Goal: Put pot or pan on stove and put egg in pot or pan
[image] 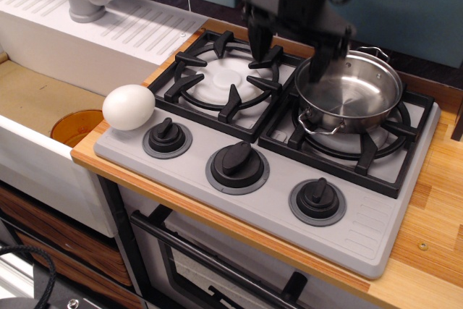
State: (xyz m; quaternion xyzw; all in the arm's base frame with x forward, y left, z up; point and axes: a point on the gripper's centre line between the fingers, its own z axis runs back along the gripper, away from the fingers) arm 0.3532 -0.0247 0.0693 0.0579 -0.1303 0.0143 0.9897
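Two black fingers of our hand (291, 43) hang spread apart, grasping nothing, above the grey two-burner stove (376, 233). Our shiny round steel pot (354, 95) sits on its right grate; the smooth white egg (128, 107) rests at its left corner.

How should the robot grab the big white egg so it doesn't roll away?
Best guess: come straight down from above and pinch the egg across its narrower middle, one finger on each long side. It lies on its side at the stove's front left corner, beside the leftmost knob, with open space above. The tool is open over the burners.
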